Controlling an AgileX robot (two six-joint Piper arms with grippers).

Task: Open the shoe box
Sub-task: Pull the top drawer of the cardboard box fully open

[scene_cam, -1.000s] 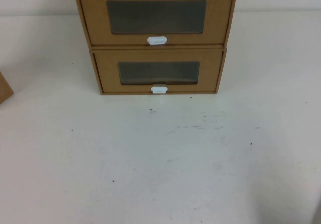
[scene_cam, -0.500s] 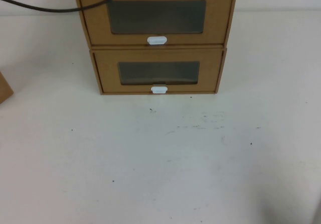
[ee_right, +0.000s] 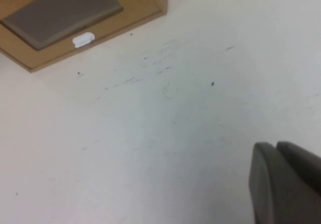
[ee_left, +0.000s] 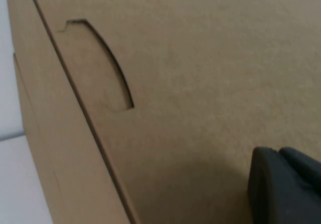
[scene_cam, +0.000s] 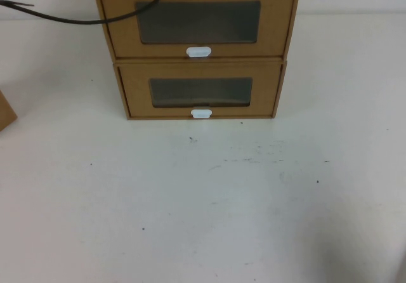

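Shoe box [scene_cam: 200,68] — brown, windowed, closed — left hand [ee_left: 283,189] by cardboard [ee_left: 200,58], grip unclear; right hand [ee_right: 286,184] pinched empty above table [ee_right: 175,133].

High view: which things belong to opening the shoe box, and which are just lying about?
Job: upper shoe box, lower shoe box, upper tab, lower tab; left gripper near box wall; right gripper shut, over table.
Lying about: black cable, cardboard piece.
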